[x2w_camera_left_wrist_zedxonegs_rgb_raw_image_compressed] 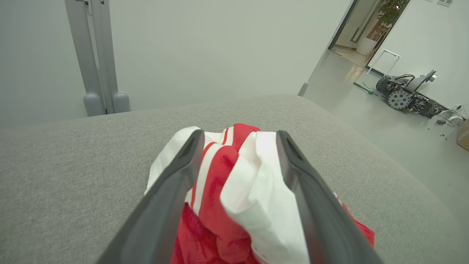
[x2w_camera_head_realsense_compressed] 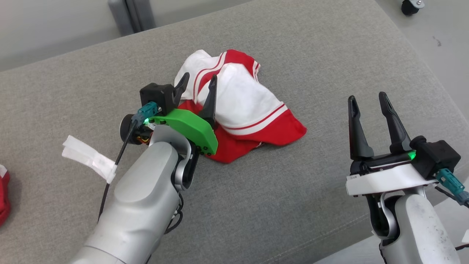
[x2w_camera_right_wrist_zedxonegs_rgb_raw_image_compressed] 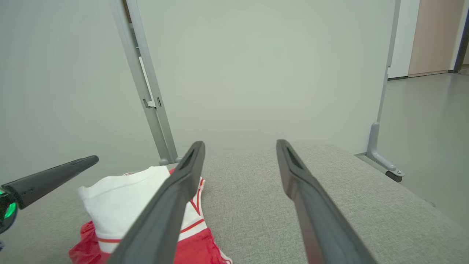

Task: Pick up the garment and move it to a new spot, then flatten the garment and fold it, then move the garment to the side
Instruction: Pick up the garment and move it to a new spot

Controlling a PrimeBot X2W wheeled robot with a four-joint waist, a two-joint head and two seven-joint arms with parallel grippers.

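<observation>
The garment [x2w_camera_head_realsense_compressed: 242, 106] is a red and white striped piece lying crumpled in a heap on the grey cushion [x2w_camera_head_realsense_compressed: 293, 205]. My left gripper [x2w_camera_head_realsense_compressed: 198, 82] hovers over the heap's left side with its fingers spread apart and nothing pinched between them. Along those fingers, in the left wrist view, the bunched cloth [x2w_camera_left_wrist_zedxonegs_rgb_raw_image_compressed: 234, 190] lies between and below the open left gripper [x2w_camera_left_wrist_zedxonegs_rgb_raw_image_compressed: 238, 137]. My right gripper [x2w_camera_head_realsense_compressed: 366, 98] stands open to the right of the heap, apart from it. From the right wrist, the garment [x2w_camera_right_wrist_zedxonegs_rgb_raw_image_compressed: 121, 198] lies left of the open right gripper [x2w_camera_right_wrist_zedxonegs_rgb_raw_image_compressed: 240, 143].
Another red and white cloth [x2w_camera_head_realsense_compressed: 3, 194] pokes in at the cushion's left edge. A white tape tag [x2w_camera_head_realsense_compressed: 88, 157] hangs off the left arm's cable. Grey posts [x2w_camera_head_realsense_compressed: 132, 14] stand behind the cushion. The cushion's right edge [x2w_camera_head_realsense_compressed: 439, 84] drops to the floor, where a wheeled machine [x2w_camera_left_wrist_zedxonegs_rgb_raw_image_compressed: 406, 95] is parked.
</observation>
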